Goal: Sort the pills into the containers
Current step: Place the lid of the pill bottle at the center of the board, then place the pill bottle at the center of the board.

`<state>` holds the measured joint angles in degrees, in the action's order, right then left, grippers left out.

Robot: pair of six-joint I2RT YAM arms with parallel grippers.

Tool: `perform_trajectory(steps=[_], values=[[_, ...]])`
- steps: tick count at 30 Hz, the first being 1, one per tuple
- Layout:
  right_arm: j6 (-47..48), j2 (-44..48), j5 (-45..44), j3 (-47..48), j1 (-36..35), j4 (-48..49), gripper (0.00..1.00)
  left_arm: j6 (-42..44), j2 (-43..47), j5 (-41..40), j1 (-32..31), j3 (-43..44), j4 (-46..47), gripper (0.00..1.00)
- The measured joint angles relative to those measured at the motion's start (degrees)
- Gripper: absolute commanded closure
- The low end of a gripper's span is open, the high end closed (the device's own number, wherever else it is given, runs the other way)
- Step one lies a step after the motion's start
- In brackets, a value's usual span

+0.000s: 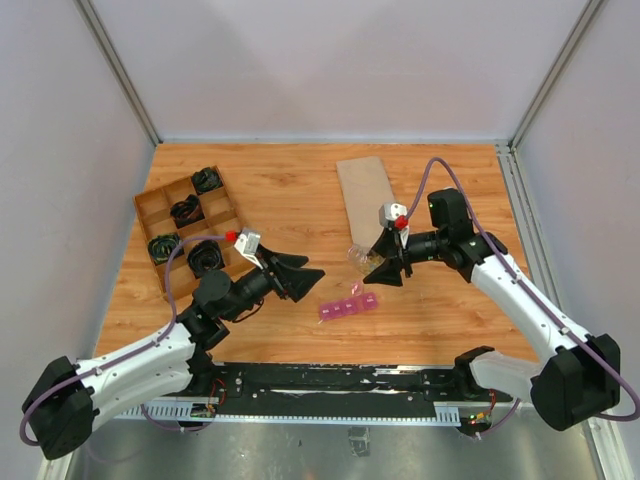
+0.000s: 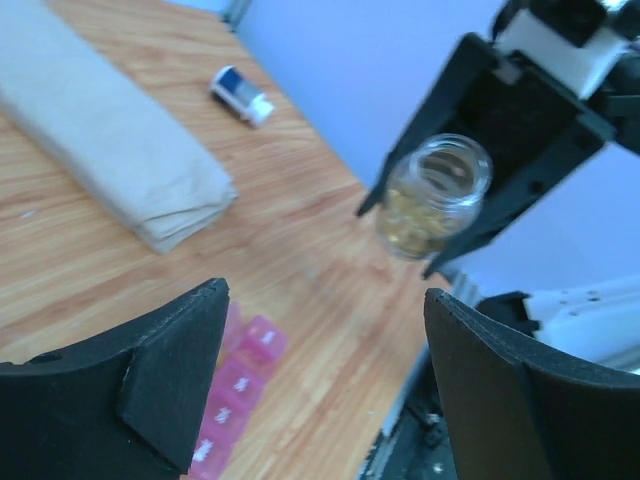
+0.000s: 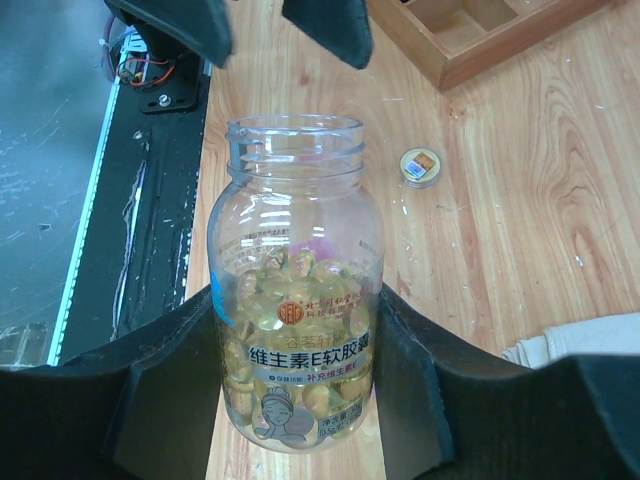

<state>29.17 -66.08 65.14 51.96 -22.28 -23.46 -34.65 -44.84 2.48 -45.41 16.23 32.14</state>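
Several pink containers (translucent, joined)

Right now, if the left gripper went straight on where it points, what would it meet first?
Probably the open pill bottle held by the right gripper, though depth is unclear. The pink pill box sits lower, apparently under that line.

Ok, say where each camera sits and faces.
Top external: above, behind the bases, looking down at the table; both arms show.
Left wrist: on the left arm, looks past its open left gripper toward the bottle.
Right wrist: on the right arm, past the right gripper clamping that bottle, toward the left gripper.
Wrist views share bottle and loose cap.
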Motion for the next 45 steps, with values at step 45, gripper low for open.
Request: perform_trajectory(steps=[45], values=[[-5.05,0.94,0.44,-0.98,1.03,4.66,0.92,-14.71,-29.79,-25.99,-19.34,16.39,18.18,0.21]])
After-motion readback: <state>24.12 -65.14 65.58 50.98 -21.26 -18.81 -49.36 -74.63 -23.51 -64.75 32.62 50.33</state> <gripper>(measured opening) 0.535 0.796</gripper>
